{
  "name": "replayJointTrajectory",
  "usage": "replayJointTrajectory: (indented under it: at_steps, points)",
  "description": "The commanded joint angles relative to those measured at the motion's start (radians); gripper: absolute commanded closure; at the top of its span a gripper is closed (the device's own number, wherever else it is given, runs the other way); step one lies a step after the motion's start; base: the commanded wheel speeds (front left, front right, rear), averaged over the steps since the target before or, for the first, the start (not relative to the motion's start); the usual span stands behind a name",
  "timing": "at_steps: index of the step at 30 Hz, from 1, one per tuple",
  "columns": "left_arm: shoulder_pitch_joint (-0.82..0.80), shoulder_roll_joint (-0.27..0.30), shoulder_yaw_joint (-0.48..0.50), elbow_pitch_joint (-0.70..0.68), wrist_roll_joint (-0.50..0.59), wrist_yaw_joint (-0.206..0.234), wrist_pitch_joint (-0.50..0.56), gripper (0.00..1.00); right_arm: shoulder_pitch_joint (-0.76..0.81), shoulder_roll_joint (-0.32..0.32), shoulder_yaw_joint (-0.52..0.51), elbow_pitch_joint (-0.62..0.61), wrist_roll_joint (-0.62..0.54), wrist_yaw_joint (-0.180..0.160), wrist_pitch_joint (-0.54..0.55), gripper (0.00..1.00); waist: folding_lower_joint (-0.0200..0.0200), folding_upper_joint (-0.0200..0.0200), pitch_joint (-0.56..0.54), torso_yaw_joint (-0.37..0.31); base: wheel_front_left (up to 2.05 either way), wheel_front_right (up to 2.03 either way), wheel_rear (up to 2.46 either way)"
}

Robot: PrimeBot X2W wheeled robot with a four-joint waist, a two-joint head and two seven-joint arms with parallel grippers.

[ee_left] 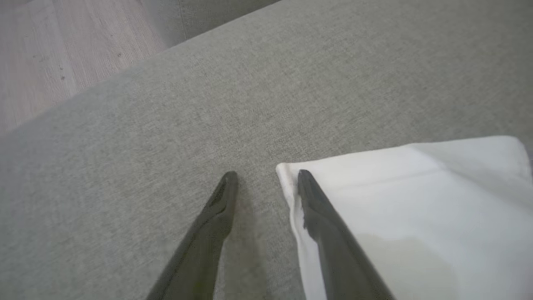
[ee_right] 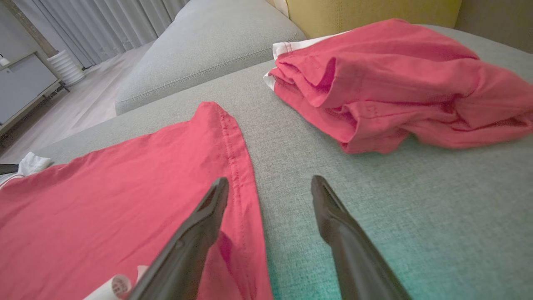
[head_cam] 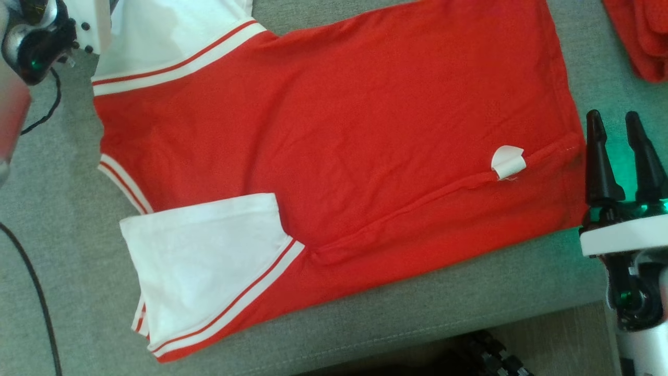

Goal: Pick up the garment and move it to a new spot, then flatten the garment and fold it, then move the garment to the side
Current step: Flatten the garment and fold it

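The garment [head_cam: 339,130], a red shirt with white sleeves, lies spread flat on the grey sofa cushion [head_cam: 62,235]. Its white label [head_cam: 508,162] is curled up near the hem. In the left wrist view my left gripper [ee_left: 266,175] is open over the corner of a white sleeve [ee_left: 416,200], one finger above the cloth and the other above bare cushion. That arm's wrist [head_cam: 34,44] shows at the head view's top left. My right gripper [head_cam: 612,117] stands open just off the hem. In the right wrist view the right gripper [ee_right: 270,181] straddles the garment's [ee_right: 125,187] hem edge, holding nothing.
A second red garment [ee_right: 395,83] lies crumpled on the cushion beyond the hem, seen as the red heap [head_cam: 639,36] at top right. The cushion's front edge [head_cam: 417,326] drops to the floor [head_cam: 563,334]. A black cable [head_cam: 31,292] crosses the left side.
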Motion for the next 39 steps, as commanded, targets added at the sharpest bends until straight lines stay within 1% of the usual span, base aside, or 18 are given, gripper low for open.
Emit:
replayJointTrajectory:
  at_steps: [1,2,4,5,6,7,10,15,17,21,25,30,31,34,39]
  points:
    - [-0.028,0.049,0.006,-0.013,-0.009,0.001,0.018,0.35,0.014,-0.018,0.011,-0.026,0.002,-0.001,-0.009,0.00,-0.0001,0.0000,0.000,-0.001,0.00,0.00,0.00]
    - [-0.030,0.054,-0.004,-0.017,-0.018,0.001,0.025,0.45,0.013,-0.017,0.012,-0.026,0.002,-0.001,-0.008,0.00,-0.0001,0.0000,0.000,-0.003,0.00,0.00,0.00]
    - [-0.032,0.061,-0.024,-0.022,-0.034,0.001,0.036,0.59,0.011,-0.015,0.016,-0.025,0.002,-0.001,-0.008,0.00,-0.0001,0.0000,0.000,-0.006,0.00,0.00,0.00]
    - [-0.034,0.065,-0.034,-0.026,-0.041,0.001,0.039,0.69,0.009,-0.015,0.018,-0.024,0.002,-0.001,-0.008,0.00,-0.0001,0.0000,-0.001,-0.008,0.00,0.00,0.00]
    - [-0.036,0.069,-0.042,-0.028,-0.046,0.001,0.039,0.92,0.008,-0.014,0.020,-0.024,0.002,-0.001,-0.007,0.00,-0.0001,0.0000,-0.002,-0.010,0.00,0.00,0.00]
    - [-0.037,0.072,-0.050,-0.029,-0.052,0.001,0.038,1.00,0.007,-0.015,0.021,-0.023,0.003,-0.001,-0.007,0.00,-0.0001,0.0000,-0.003,-0.011,0.00,0.00,0.00]
    - [-0.038,0.078,-0.073,-0.035,-0.070,0.001,0.038,1.00,0.006,-0.019,0.023,-0.024,0.004,-0.001,-0.005,0.00,-0.0001,0.0000,-0.012,-0.014,0.00,0.00,0.00]
    - [-0.037,0.091,-0.115,-0.060,-0.079,0.001,-0.023,1.00,-0.028,-0.043,0.039,-0.028,-0.034,-0.001,0.026,0.00,-0.0001,0.0000,-0.055,-0.007,0.00,0.00,0.00]
    - [-0.033,0.090,-0.131,-0.071,-0.084,0.001,-0.051,1.00,-0.067,-0.048,0.049,-0.023,-0.054,-0.001,0.059,0.00,-0.0001,0.0000,-0.080,0.002,0.00,0.00,0.00]
    - [-0.028,0.079,-0.174,-0.107,-0.094,0.001,-0.083,1.00,-0.179,-0.082,0.085,0.005,-0.115,-0.001,0.180,0.00,-0.0001,0.0000,-0.126,0.031,0.00,0.00,0.00]
    - [-0.036,0.075,-0.217,-0.160,-0.100,0.001,-0.111,1.00,-0.320,-0.109,0.092,0.102,-0.211,-0.001,0.299,0.00,-0.0001,0.0000,-0.159,0.064,0.00,0.00,0.00]
    - [-0.056,0.085,-0.265,-0.241,-0.100,0.001,-0.135,1.00,-0.460,-0.129,0.103,0.261,-0.291,-0.001,0.404,0.00,-0.0001,0.0000,-0.162,0.106,0.00,0.00,0.00]
    - [-0.056,0.085,-0.265,-0.241,-0.100,0.001,-0.135,1.00,-0.460,-0.129,0.103,0.261,-0.291,-0.001,0.404,0.00,-0.0001,0.0000,-0.162,0.106,0.00,0.00,0.00]
    - [-0.068,0.099,-0.281,-0.288,-0.101,0.001,-0.141,1.00,-0.521,-0.147,0.118,0.350,-0.325,-0.001,0.416,0.00,-0.0001,0.0000,-0.148,0.124,0.00,0.00,0.00]
    - [-0.076,0.125,-0.297,-0.347,-0.099,0.001,-0.141,1.00,-0.596,-0.160,0.149,0.483,-0.357,-0.001,0.429,0.00,-0.0001,0.0000,-0.127,0.140,0.00,0.00,0.00]
